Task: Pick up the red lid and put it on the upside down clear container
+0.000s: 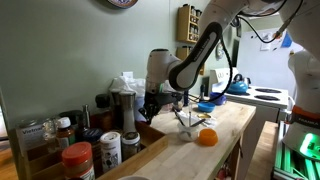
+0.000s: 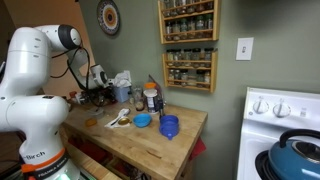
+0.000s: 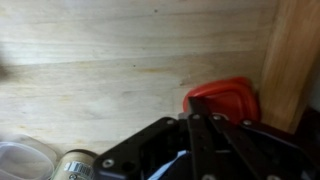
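Note:
The red lid is a rounded square low over the wooden counter, right against a wooden wall. My gripper comes in from the bottom of the wrist view with its fingers drawn together on the lid's left edge. In both exterior views the gripper is low over the back of the counter; the lid is hidden there. A clear container shows at the bottom left of the wrist view, next to a small jar.
Spice jars and pepper mills crowd the counter's back. An orange cup lies further along. A blue bowl and a blue cup stand on the counter. A stove with a blue kettle is beside it.

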